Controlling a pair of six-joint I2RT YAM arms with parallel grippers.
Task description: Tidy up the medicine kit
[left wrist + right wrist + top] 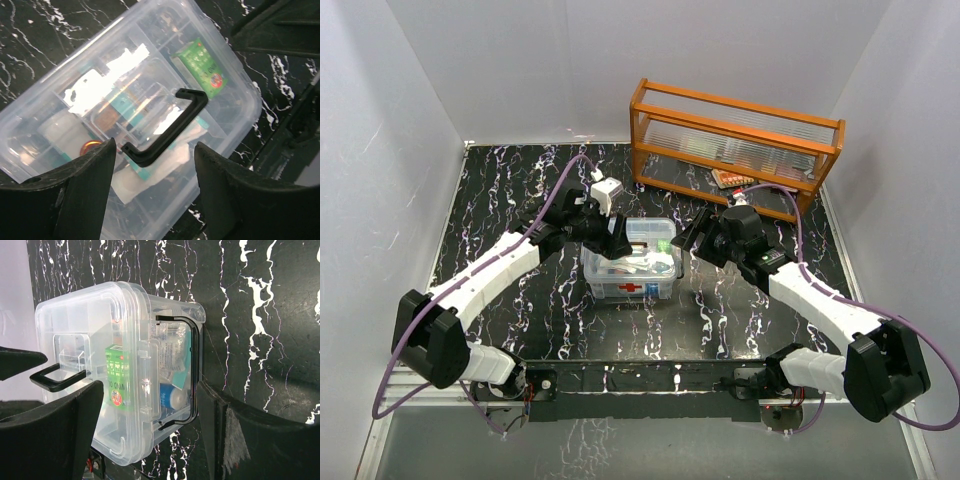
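Observation:
The medicine kit is a clear plastic box with a red cross on its front, standing mid-table with its lid on. Its black lid handle stands up. A green box and other packets show through the plastic. My left gripper is open above the kit's left rear, its fingers straddling the lid near the handle. My right gripper is open at the kit's right end, its fingers either side of the end wall and its black wire side latch.
An orange wooden rack with ribbed glass stands at the back right, with a blister pack on its lower shelf. White walls enclose the black marbled table.

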